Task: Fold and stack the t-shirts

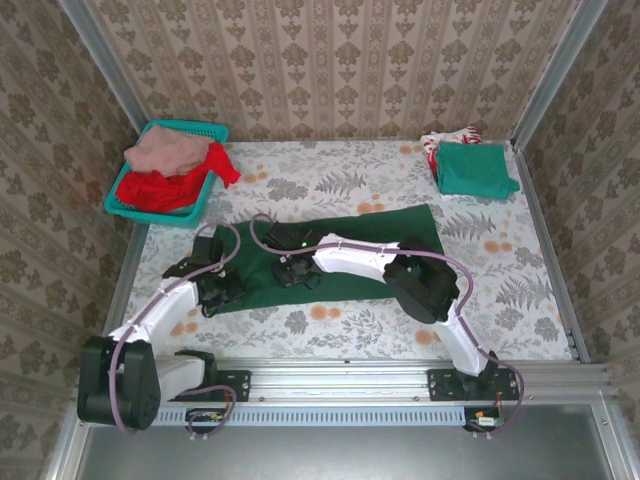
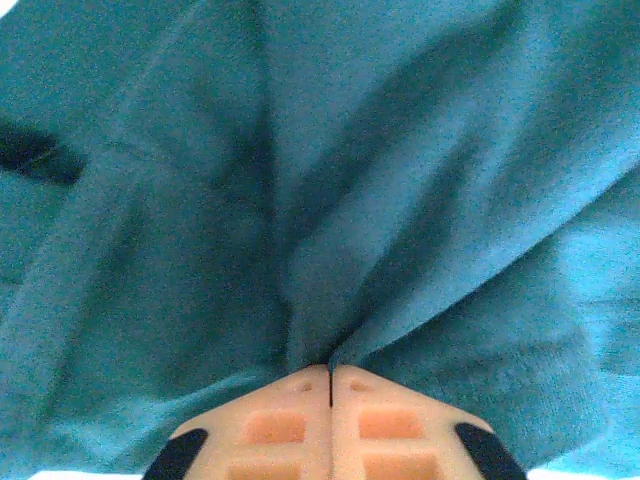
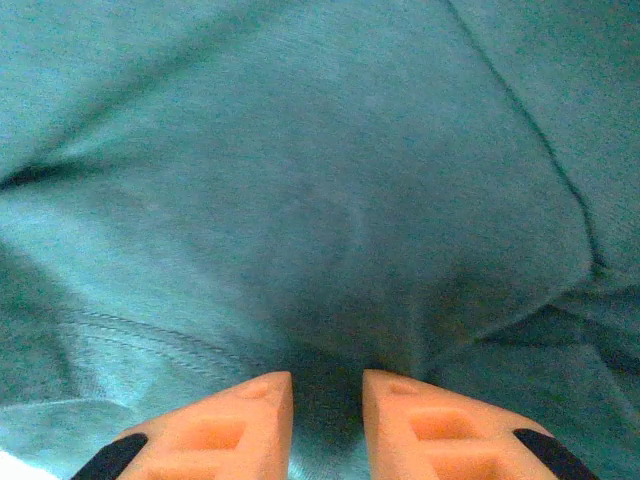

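The left gripper [image 2: 330,372] is pinched shut. Its two orange fingertips press together on a ridge of the large plain dark green cloth t-shirt [image 2: 430,170], and folds of fabric fan away from the pinch. The right gripper [image 3: 327,380] rests on the same shirt, its fingertips a narrow gap apart with dark cloth in the gap. I cannot tell whether it has a grip.

Seen from above, both grippers sit low on the left part of the shirt, the left one at its near left end and the right one just to the right. The shirt lies as a long, mostly flat band across the middle of the flower-patterned table [image 1: 330,180], running from near left to far right.

At the far left, a teal plastic mesh basket [image 1: 122,208] holds a crumpled red t-shirt [image 1: 160,190] with a dusty pink t-shirt [image 1: 165,150] on top. At the far right lies a folded teal-green t-shirt [image 1: 475,168], with a white-and-red t-shirt [image 1: 440,140] bunched against its far left side.

The green shirt looks light, soft and limp. It will likely sag and crease rather than keep its shape, but it is neither fragile nor slippery. A pinch at a hem, seam or corner should hold best, with the two grippers well apart along one edge so the edge lifts straight.
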`<move>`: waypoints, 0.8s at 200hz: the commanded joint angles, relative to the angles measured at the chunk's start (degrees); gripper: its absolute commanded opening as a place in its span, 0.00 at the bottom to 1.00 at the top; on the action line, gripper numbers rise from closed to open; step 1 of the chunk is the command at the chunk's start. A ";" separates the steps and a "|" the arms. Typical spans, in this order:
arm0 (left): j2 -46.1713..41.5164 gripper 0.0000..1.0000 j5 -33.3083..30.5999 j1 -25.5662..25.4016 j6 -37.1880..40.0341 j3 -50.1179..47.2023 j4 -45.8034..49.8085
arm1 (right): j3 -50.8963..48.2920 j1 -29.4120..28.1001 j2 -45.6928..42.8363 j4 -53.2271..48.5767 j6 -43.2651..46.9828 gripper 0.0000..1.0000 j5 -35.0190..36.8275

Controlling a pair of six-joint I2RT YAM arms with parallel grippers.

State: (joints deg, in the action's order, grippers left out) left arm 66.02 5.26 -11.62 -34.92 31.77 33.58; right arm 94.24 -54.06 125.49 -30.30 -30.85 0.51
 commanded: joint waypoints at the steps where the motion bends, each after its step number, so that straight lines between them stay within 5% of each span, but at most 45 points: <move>1: 1.52 0.02 -8.24 -0.18 -2.81 -0.84 5.94 | -4.66 -0.12 -0.46 -2.85 2.41 0.28 4.86; 22: 2.13 0.03 -9.36 0.21 -3.79 -0.63 7.15 | -7.35 1.82 -1.05 -3.06 2.21 0.27 4.10; 46: 2.06 0.36 -11.27 0.96 -4.37 0.72 8.24 | -10.40 2.60 -4.10 -1.58 3.57 0.28 2.99; 112: -2.70 0.51 -6.79 0.62 -1.56 13.39 6.86 | -14.91 3.37 -16.70 -0.69 5.78 0.38 0.76; 160: 18.43 0.47 0.02 -6.90 -3.21 18.53 -7.21 | -24.04 11.49 -20.32 -1.06 3.33 0.41 7.77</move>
State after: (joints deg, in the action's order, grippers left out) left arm 72.77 0.40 -15.99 -37.54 48.51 32.97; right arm 75.24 -46.94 106.30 -29.10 -26.13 2.28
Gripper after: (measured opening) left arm 0.502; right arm 0.412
